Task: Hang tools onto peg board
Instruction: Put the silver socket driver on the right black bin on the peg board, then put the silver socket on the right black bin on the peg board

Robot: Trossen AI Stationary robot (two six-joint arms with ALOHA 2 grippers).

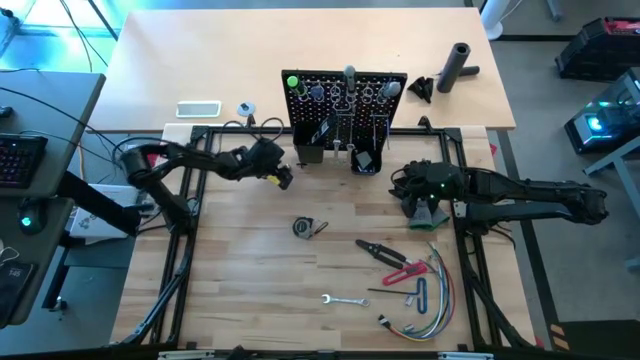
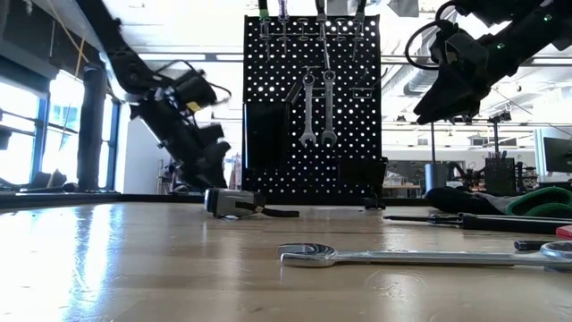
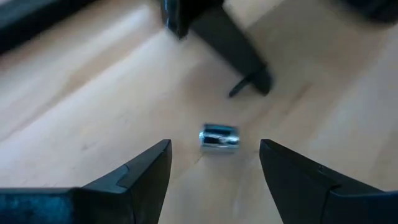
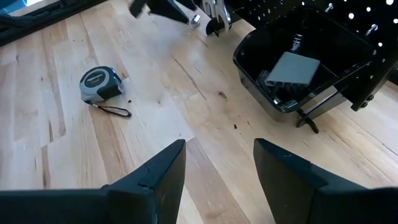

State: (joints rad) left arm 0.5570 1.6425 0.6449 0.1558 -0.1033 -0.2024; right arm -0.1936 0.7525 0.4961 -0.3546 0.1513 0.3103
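- High view: the peg board (image 1: 345,105) stands upright at the far edge of the wooden work table (image 1: 250,270), already carrying several tools, so only its top edge and foreshortened face show. The left gripper (image 1: 280,172) hovers near the board's left foot and the right gripper (image 1: 425,208) near its right; both carry nothing. Tools not yet hung lie nearer the front: a tape measure (image 1: 305,228) in the middle, red-handled pliers (image 1: 395,260), a loose wrench (image 1: 343,299) and a bundle of coloured wires (image 1: 430,300). They lie flat and, but for the pliers and wires, apart, probably so each can be picked singly.
- Low view: two silver wrenches (image 2: 317,107) hang side by side on the board, heads down. The loose wrench lies across the foreground, its right end cut off. What hangs along the board's top edge is too dark to name.
- Left wrist view: the left gripper's fingers (image 3: 137,177) stand apart, with a small shiny metal piece (image 3: 219,137) on the table between and ahead of them; it may be a socket, but blur prevents certainty.
- Right wrist view: the right gripper's fingers (image 4: 155,177) are spread and empty, facing a black bin (image 4: 298,68) fixed low on the board, with a grey block inside; the tape measure lies off to one side.
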